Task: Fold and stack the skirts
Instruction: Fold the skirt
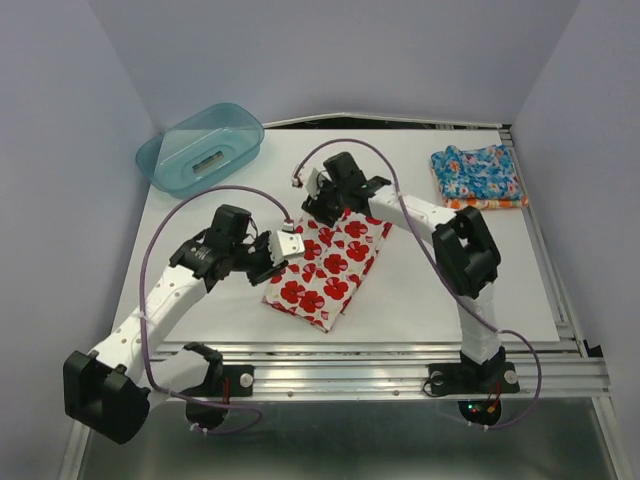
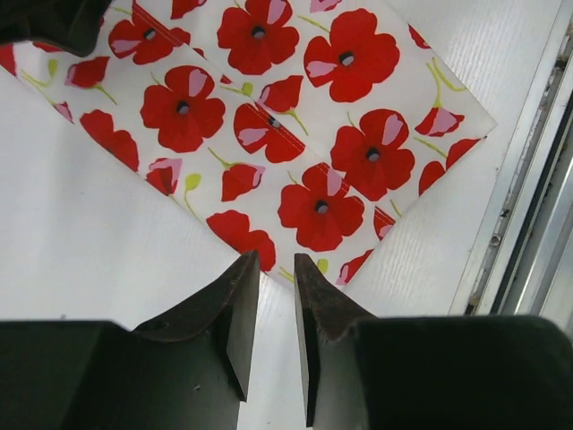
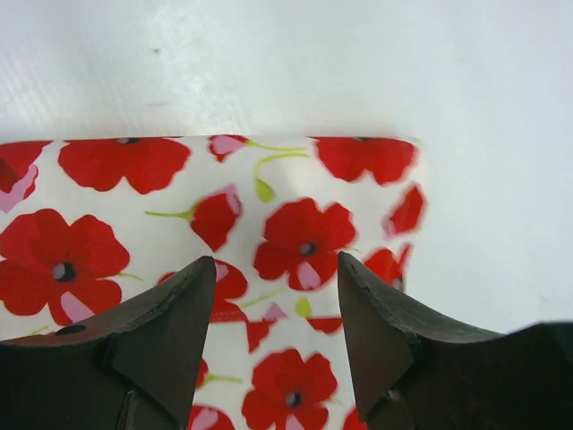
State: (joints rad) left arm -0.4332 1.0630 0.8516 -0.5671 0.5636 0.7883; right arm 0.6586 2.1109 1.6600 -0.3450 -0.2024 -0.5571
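Note:
The white skirt with red poppies (image 1: 330,268) lies folded into a long strip in the middle of the table. My left gripper (image 1: 289,244) hovers at its left edge. In the left wrist view the gripper (image 2: 276,269) stands narrowly open with nothing between its fingers, and the poppy skirt (image 2: 295,134) lies just past the tips. My right gripper (image 1: 322,206) is over the strip's far end. In the right wrist view it (image 3: 276,269) is open above the poppy cloth (image 3: 179,197). The blue floral skirt (image 1: 476,172) lies folded at the back right on the orange skirt (image 1: 490,204).
A translucent teal tub (image 1: 200,150) stands at the back left corner. A metal rail (image 1: 400,352) runs along the table's near edge, and it also shows at the right of the left wrist view.

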